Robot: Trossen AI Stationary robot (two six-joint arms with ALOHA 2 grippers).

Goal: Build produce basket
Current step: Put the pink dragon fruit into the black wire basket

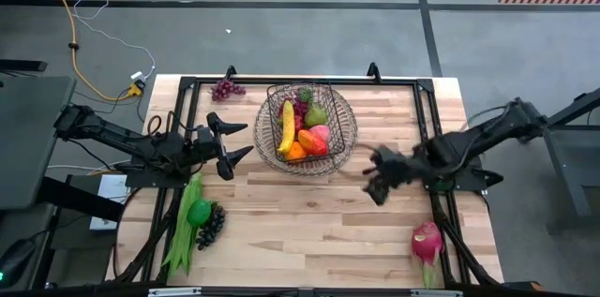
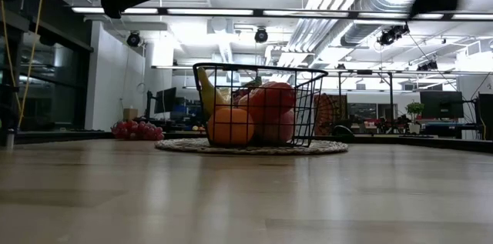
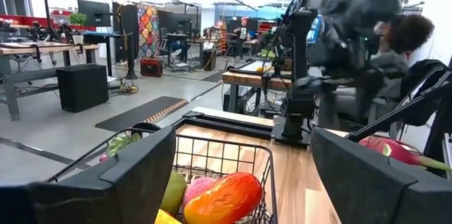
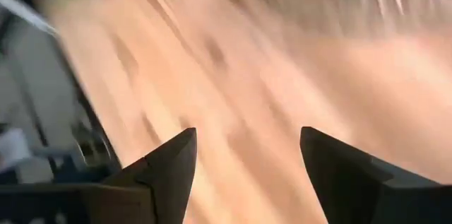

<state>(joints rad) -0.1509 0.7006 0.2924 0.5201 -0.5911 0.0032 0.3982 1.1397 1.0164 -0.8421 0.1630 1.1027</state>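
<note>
Mid-fill: basket (image 1: pixel 302 134) part loaded. Left tool (image 1: pixel 234 147) wide, empty, beside it. Right tool (image 1: pixel 377 177) apart, empty. Next: fetch dragon fruit (image 1: pixel 426 242).

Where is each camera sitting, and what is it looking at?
High view: above the table, looking straight down on the basket; both arms show, left pincer and right pincer.
Low view: at table height, looking level at the basket; arm parts hang at the top.
Left wrist view: on the left arm, looking over the basket; its open fingers show.
Right wrist view: on the right arm, facing bare table; open fingers show.
Shared: three views see the basket.
</note>
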